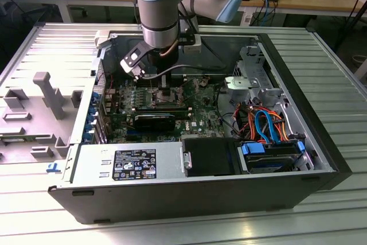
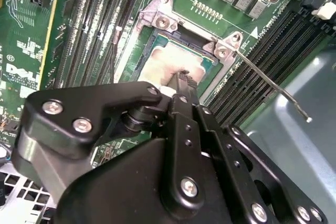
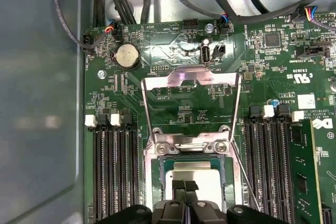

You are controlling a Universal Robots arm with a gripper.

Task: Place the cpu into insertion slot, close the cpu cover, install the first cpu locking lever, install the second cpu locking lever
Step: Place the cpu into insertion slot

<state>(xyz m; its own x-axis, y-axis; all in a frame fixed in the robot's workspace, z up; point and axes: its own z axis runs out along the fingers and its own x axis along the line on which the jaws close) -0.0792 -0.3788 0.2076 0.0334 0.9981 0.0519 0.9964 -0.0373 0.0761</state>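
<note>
Clenched fingers [image 3: 178,188], tips pressed side by side with nothing between them, right over the cpu [image 3: 205,179]. In the second wrist view, one tip down at its dull silver top, touching or nearly so. Cpu lying flat in the insertion slot [image 3: 173,148]. Beyond it, the cpu cover [image 3: 191,73] standing open, green board seen through its window. Thin wire lever [image 3: 244,174] slanting out beside the slot. Long black memory slots [image 3: 113,171] flanking both sides.
</note>
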